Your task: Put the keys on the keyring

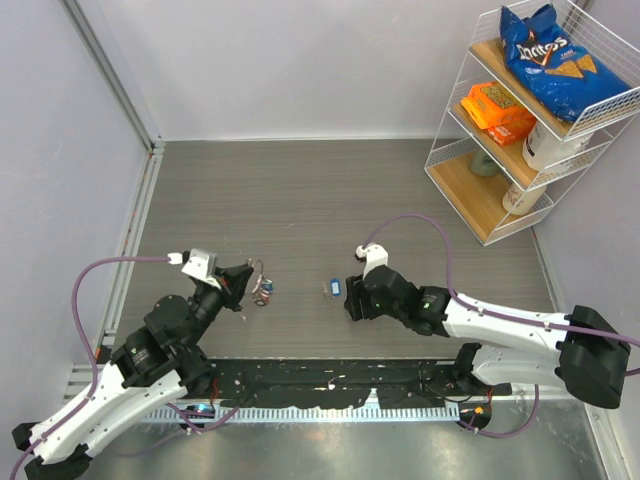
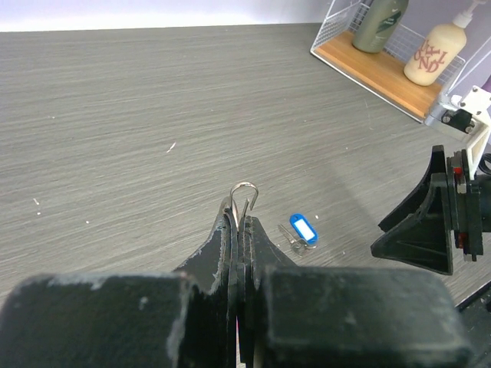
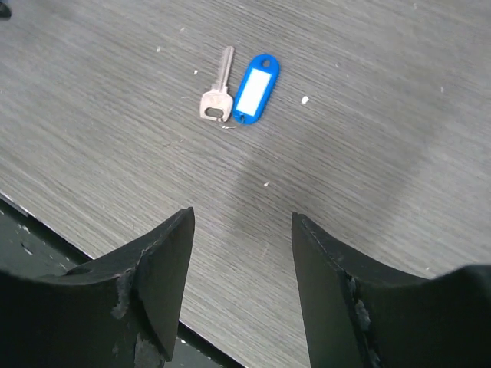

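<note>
Keyring [image 2: 245, 185] pinched in left jaws, key [image 3: 218, 90] beyond parted right jaws

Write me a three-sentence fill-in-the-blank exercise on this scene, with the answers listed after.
1. The left gripper is shut on the ____, a thin wire loop that sticks up from its fingers.
2. The right gripper hangs over the table with its fingers ____.
3. The plastic tag lying beside the silver key is ____ in colour.
Missing words: keyring; open; blue.
</note>
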Tool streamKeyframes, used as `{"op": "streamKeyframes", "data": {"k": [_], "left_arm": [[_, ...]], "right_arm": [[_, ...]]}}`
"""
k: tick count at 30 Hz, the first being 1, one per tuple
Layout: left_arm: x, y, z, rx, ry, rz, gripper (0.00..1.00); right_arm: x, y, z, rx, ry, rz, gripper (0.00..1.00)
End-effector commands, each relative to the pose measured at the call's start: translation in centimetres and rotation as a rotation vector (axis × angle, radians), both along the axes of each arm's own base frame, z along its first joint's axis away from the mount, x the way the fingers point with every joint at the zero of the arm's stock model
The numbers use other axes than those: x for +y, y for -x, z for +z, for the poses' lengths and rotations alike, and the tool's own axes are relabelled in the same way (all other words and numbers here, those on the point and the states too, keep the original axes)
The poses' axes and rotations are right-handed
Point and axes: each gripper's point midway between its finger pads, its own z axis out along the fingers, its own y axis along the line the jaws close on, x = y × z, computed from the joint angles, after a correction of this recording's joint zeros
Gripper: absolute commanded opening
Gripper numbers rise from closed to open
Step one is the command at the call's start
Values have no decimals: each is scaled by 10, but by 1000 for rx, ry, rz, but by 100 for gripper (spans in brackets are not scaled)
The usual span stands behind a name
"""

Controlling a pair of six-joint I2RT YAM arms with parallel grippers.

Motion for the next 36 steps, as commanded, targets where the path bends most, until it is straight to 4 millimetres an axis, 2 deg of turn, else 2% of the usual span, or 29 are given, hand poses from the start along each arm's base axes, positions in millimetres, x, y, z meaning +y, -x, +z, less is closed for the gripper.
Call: {"op": "streamKeyframes", "data": {"k": [1,5,8,12,14,15,18,22,24,29,32,36], "left_arm": [[-6,0,30,-81,53,-31,0],[-7,0,26,-87,45,-37,0],[-5,0,23,-96,38,-34,0],[-5,0,20,-96,31,-31,0],[-6,1,20,-96,35,-38,0],[-6,2,21,-99,41,-41,0],[-5,3,23,-110,56,-42,0],[-4,4,23,-119,73,-47,0],[-3,5,22,-124,79,-45,0],[-3,6,23,-133,87,-49,0],[-3,7,25,-137,89,-55,0],[-6,7,23,-133,89,-66,0]], "right_arm": [[12,-10,42,-189,81,150,59],[15,-12,48,-300,268,332,58],[13,-23,51,-406,397,437,57],[25,-33,56,-620,546,715,62],[24,-39,50,-715,653,830,64],[22,-38,41,-718,666,871,64],[31,-36,35,-774,648,991,64],[43,-23,18,-795,611,1130,64],[43,-27,9,-780,634,1146,62],[49,-22,-14,-735,616,1234,59],[50,-22,-21,-721,603,1252,56],[56,-30,-22,-748,602,1241,55]]}}
